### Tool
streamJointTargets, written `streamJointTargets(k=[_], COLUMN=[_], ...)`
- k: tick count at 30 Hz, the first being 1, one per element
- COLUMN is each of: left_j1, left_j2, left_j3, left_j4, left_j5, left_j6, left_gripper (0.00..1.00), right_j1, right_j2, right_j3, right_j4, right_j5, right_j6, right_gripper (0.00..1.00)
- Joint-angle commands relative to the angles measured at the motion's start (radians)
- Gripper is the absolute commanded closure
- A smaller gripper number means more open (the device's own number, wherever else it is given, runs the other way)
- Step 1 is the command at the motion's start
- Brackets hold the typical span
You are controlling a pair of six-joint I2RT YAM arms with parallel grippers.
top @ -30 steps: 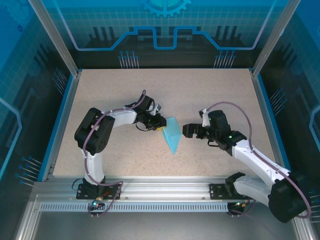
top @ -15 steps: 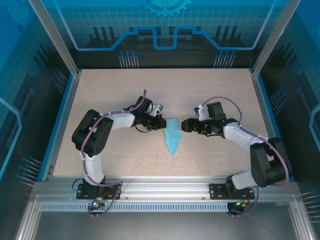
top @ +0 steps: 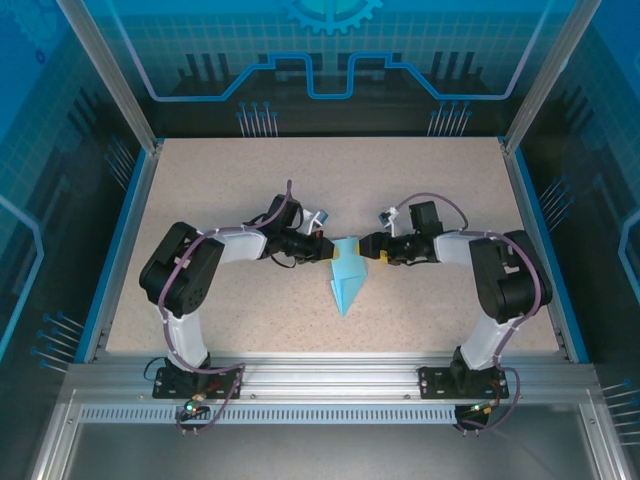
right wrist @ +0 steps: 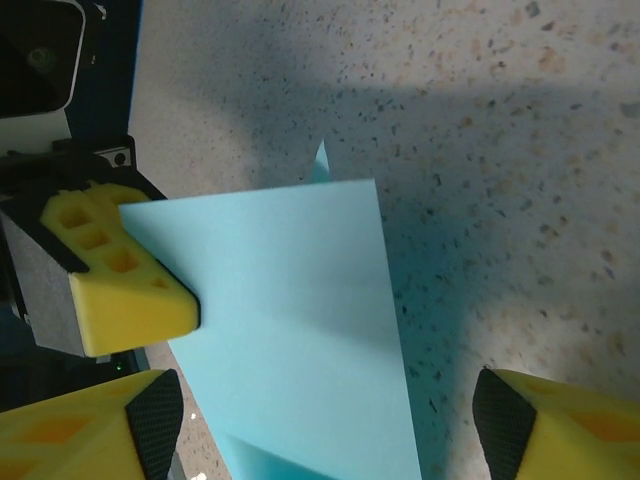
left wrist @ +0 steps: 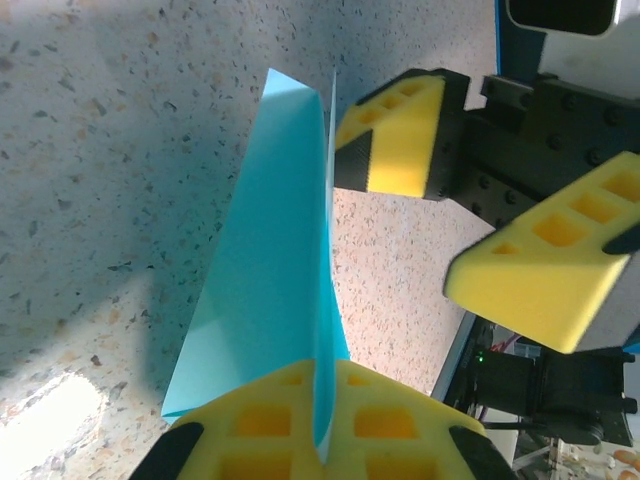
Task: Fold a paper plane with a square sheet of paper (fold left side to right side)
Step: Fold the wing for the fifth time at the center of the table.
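Observation:
The light-blue sheet of paper, folded into a narrow pointed paper plane (top: pixel 346 278), lies mid-table with its tip toward the near edge. In the left wrist view the plane (left wrist: pixel 265 280) has one thin flap standing upright. My left gripper (top: pixel 327 250) (left wrist: pixel 325 405) is shut on that flap at the wide far end. My right gripper (top: pixel 368 247) faces it from the right, open. Its yellow fingers (left wrist: pixel 395 135) stand either side of the flap's far edge without touching it. In the right wrist view the plane (right wrist: pixel 290 330) lies between my right gripper's (right wrist: pixel 330 440) spread fingers, and a left pad (right wrist: pixel 115 270) is at its corner.
The speckled beige tabletop (top: pixel 250 180) is bounded by blue side rails (top: pixel 128 215) and an aluminium frame (top: pixel 330 375) at the near edge. Both arms reach inward, meeting at the table's middle.
My right arm has swung left up to the paper's far end, and its jaws have narrowed somewhat. The left gripper has finished closing on the flap. The paper has shifted slightly.

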Motion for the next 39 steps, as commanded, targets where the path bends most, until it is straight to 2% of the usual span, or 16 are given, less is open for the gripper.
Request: streamJointTargets(k=[1, 12, 18, 30, 36, 37, 39], left_j1=[-0.006, -0.005, -0.006, -0.005, -0.005, -0.005, -0.006], left_j2=[-0.026, -0.015, -0.005, 0.013, 0.022, 0.019, 0.000], left_j3=[-0.018, -0.015, -0.011, -0.002, 0.006, 0.009, 0.017], left_j4=[0.029, 0.023, 0.010, -0.024, -0.036, -0.043, -0.075], left_j5=[0.041, 0.045, 0.035, 0.012, 0.007, 0.003, -0.009], left_j6=[0.036, 0.045, 0.053, 0.078, 0.083, 0.087, 0.104], left_gripper=[1.00, 1.00, 1.00, 1.00, 1.00, 0.94, 0.73], right_j1=[-0.003, 0.009, 0.019, 0.012, 0.013, 0.014, 0.015], right_j2=[0.038, 0.123, 0.114, 0.027, 0.015, 0.013, 0.006], right_j3=[0.045, 0.057, 0.061, 0.058, 0.062, 0.062, 0.092], right_j4=[0.048, 0.070, 0.068, -0.048, -0.106, -0.120, -0.172], right_j5=[-0.085, -0.145, -0.182, -0.108, -0.093, -0.085, -0.050], right_j6=[-0.024, -0.038, -0.049, -0.101, -0.124, -0.127, -0.126], right_gripper=[0.22, 0.26, 0.38, 0.55, 0.73, 0.76, 0.81])
